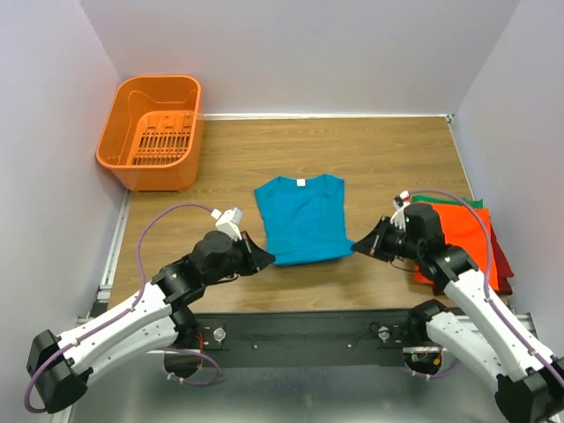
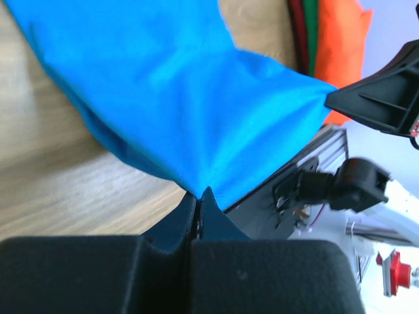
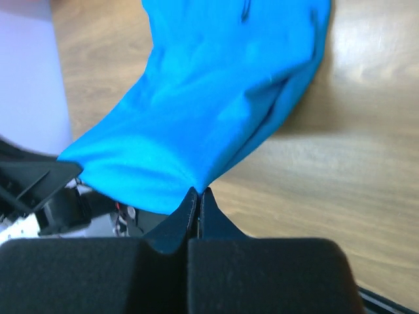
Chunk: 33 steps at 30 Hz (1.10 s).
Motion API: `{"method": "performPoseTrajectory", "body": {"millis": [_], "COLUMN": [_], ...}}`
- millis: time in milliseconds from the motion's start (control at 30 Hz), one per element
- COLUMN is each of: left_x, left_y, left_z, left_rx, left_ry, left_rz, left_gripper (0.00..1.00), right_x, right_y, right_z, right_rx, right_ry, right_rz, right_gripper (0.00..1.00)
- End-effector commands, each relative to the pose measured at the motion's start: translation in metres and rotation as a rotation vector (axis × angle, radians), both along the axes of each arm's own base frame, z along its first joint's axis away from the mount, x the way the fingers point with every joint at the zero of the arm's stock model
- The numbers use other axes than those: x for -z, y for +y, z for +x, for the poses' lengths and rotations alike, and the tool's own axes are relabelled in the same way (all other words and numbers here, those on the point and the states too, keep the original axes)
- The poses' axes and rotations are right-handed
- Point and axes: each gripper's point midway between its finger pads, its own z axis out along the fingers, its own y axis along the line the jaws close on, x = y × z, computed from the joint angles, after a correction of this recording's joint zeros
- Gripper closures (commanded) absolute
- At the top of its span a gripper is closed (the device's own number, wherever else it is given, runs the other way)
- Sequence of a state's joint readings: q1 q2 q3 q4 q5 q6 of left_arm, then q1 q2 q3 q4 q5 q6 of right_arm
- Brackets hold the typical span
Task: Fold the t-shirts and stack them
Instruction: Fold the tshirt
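Top external view: the teal-blue t-shirt (image 1: 302, 220) is laid flat at the middle of the bench (image 1: 370, 150), with its neck tag (image 1: 300, 182) toward the far side. The left end effector (image 1: 267, 258) is pressed together on the near left hem corner, and the right end effector (image 1: 358, 248) on the near right one. In both wrist views cloth is seen clamped between the jaws. A fold of the hem toward the collar is judged to be the step in hand. Both corners should be raised level and carried far at equal pace, so that edges are matched and no wrinkle is trapped. The orange, green and dark red t-shirts (image 1: 463, 233) are piled at the right.
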State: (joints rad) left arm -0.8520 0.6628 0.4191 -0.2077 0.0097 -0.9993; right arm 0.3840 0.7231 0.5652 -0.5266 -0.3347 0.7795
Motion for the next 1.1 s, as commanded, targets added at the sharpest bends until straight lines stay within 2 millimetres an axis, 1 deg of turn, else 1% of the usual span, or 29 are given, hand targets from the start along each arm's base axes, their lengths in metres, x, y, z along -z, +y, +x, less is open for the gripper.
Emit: {"method": "performPoseTrajectory", "body": {"millis": [0,33,67,133,200,233,267,300,367,400,467,500,533,567,600,633,667,700,733,767,800,833,867,900,933,967,1000,1033,1067], "left_x": [-0.015,-0.028,-0.025,-0.041,-0.041,-0.051,-0.049,-0.054,-0.057,-0.065,-0.058,-0.062,-0.056,-0.054,-0.059,-0.051,-0.052,-0.050,-0.054,-0.047,-0.046,-0.053,-0.039,-0.037,-0.033,-0.025,-0.020,-0.009,-0.003], "left_y": [0.009,0.005,0.004,-0.003,-0.005,-0.010,-0.011,-0.011,-0.009,-0.010,-0.004,-0.005,-0.001,0.000,-0.001,-0.002,0.003,0.004,0.004,0.002,0.002,0.006,0.006,0.006,0.011,0.010,0.012,0.016,0.020], "left_z": [0.022,0.027,0.036,0.049,0.067,0.071,0.079,0.086,0.101,0.106,0.122,0.128,0.138,0.143,0.149,0.156,0.165,0.171,0.178,0.188,0.195,0.209,0.219,0.227,0.239,0.254,0.263,0.282,0.292], "left_rx": [-0.072,-0.063,-0.072,-0.050,-0.056,-0.036,-0.026,-0.031,-0.027,-0.020,-0.040,-0.031,-0.045,-0.047,-0.041,-0.038,-0.054,-0.061,-0.056,-0.050,-0.048,-0.067,-0.068,-0.065,-0.080,-0.084,-0.092,-0.105,-0.117], "left_ry": [-0.069,-0.094,-0.085,-0.128,-0.131,-0.144,-0.150,-0.166,-0.172,-0.186,-0.168,-0.182,-0.166,-0.164,-0.178,-0.160,-0.165,-0.161,-0.170,-0.160,-0.161,-0.175,-0.145,-0.144,-0.139,-0.126,-0.118,-0.103,-0.098], "left_rz": [0.074,0.063,0.085,0.080,0.102,0.084,0.104,0.094,0.089,0.076,0.094,0.090,0.102,0.104,0.090,0.097,0.097,0.099,0.093,0.093,0.091,0.089,0.103,0.103,0.108,0.118,0.125,0.132,0.142], "left_gripper": [1.00,1.00,1.00,1.00,1.00,1.00,1.00,1.00,1.00,1.00,1.00,1.00,1.00,1.00,1.00,1.00,1.00,1.00,1.00,1.00,1.00,1.00,1.00,1.00,1.00,1.00,1.00,1.00,1.00], "right_x": [-0.019,-0.023,-0.019,-0.028,-0.025,-0.028,-0.035,-0.030,-0.041,-0.035,-0.036,-0.045,-0.034,-0.032,-0.041,-0.040,-0.028,-0.027,-0.036,-0.033,-0.017,-0.014,-0.022,-0.004,0.001,0.011,-0.001,0.018,0.012], "right_y": [-0.010,-0.010,-0.012,-0.010,-0.007,-0.005,-0.004,-0.002,0.001,0.002,0.004,0.006,0.010,0.012,0.014,0.015,0.017,0.018,0.018,0.021,0.022,0.020,0.023,0.023,0.018,0.022,0.023,0.020,0.022], "right_z": [0.026,0.032,0.040,0.054,0.066,0.073,0.082,0.089,0.105,0.112,0.127,0.137,0.146,0.152,0.166,0.173,0.182,0.190,0.204,0.211,0.220,0.230,0.242,0.253,0.263,0.278,0.285,0.294,0.309], "right_rx": [0.058,0.065,0.079,0.090,0.091,0.094,0.102,0.102,0.116,0.121,0.133,0.136,0.132,0.133,0.142,0.146,0.147,0.150,0.160,0.153,0.151,0.162,0.160,0.160,0.173,0.165,0.164,0.161,0.167], "right_ry": [-0.043,-0.054,-0.039,-0.060,-0.045,-0.056,-0.075,-0.057,-0.084,-0.072,-0.076,-0.095,-0.069,-0.066,-0.089,-0.090,-0.063,-0.060,-0.081,-0.073,-0.041,-0.034,-0.048,-0.014,-0.008,0.003,-0.024,0.006,-0.016], "right_rz": [-0.093,-0.105,-0.134,-0.148,-0.168,-0.167,-0.168,-0.183,-0.183,-0.197,-0.213,-0.210,-0.225,-0.228,-0.221,-0.226,-0.244,-0.247,-0.239,-0.237,-0.252,-0.254,-0.234,-0.244,-0.240,-0.235,-0.222,-0.229,-0.222], "right_gripper": [0.99,0.99,0.99,0.99,0.99,0.99,0.99,0.99,0.99,0.99,0.99,0.99,0.99,0.99,0.99,0.99,0.99,0.99,0.99,0.99,0.99,0.99,0.99,0.99,0.99,0.99,0.99,0.99,0.99]}}
